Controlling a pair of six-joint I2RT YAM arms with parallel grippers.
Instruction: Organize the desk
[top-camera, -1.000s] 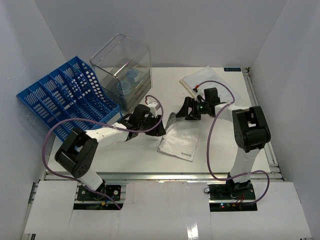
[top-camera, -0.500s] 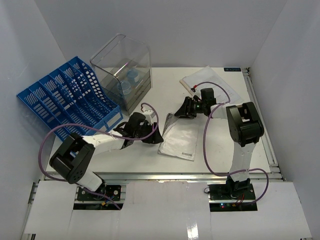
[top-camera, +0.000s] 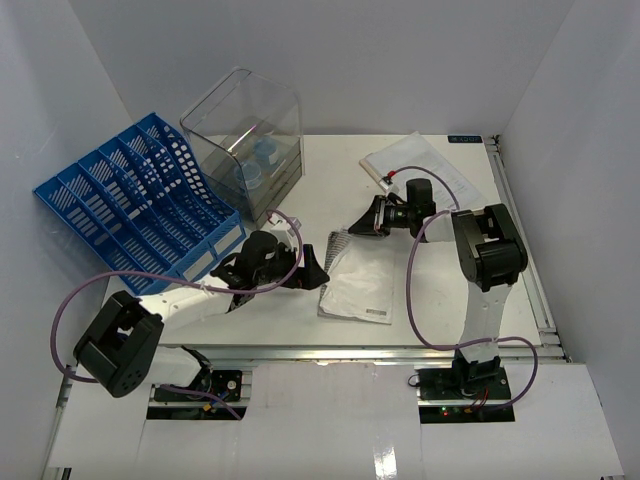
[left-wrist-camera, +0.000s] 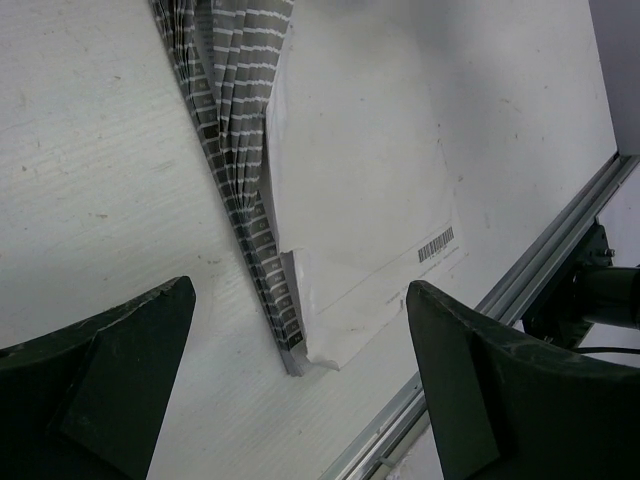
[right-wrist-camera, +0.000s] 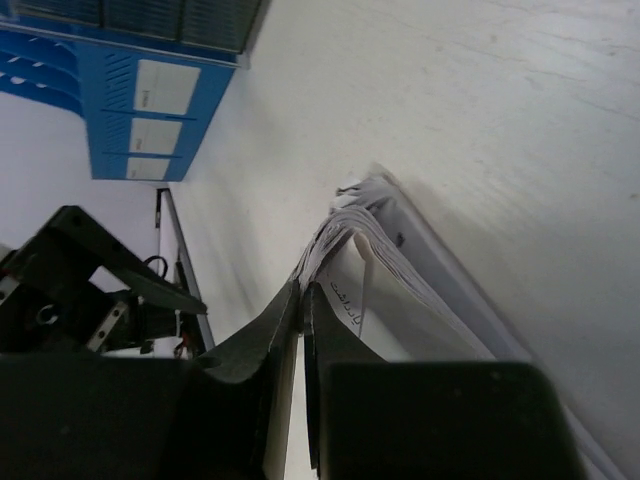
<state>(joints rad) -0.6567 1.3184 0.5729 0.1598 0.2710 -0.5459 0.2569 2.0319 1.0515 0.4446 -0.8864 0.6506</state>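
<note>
On the white desk (top-camera: 330, 185) lies a white booklet (top-camera: 358, 283) with a grey striped edge (left-wrist-camera: 240, 190). My right gripper (top-camera: 372, 220) is at the booklet's far corner. In the right wrist view it (right-wrist-camera: 302, 287) is shut on the edge of several pages (right-wrist-camera: 345, 225), which curl up off the desk. My left gripper (top-camera: 320, 270) sits low beside the booklet's left edge. It (left-wrist-camera: 300, 290) is open wide, with the booklet's near corner in view between the fingers and nothing held.
A blue slotted file rack (top-camera: 130, 200) stands at the back left, with a clear plastic bin (top-camera: 250, 135) beside it. A white pad (top-camera: 425, 165) lies at the back right. The metal rail (left-wrist-camera: 540, 265) runs along the desk's near edge.
My left gripper has opened and drawn back to the left, off the booklet. My right gripper has shut on the pages at the booklet's far corner.
</note>
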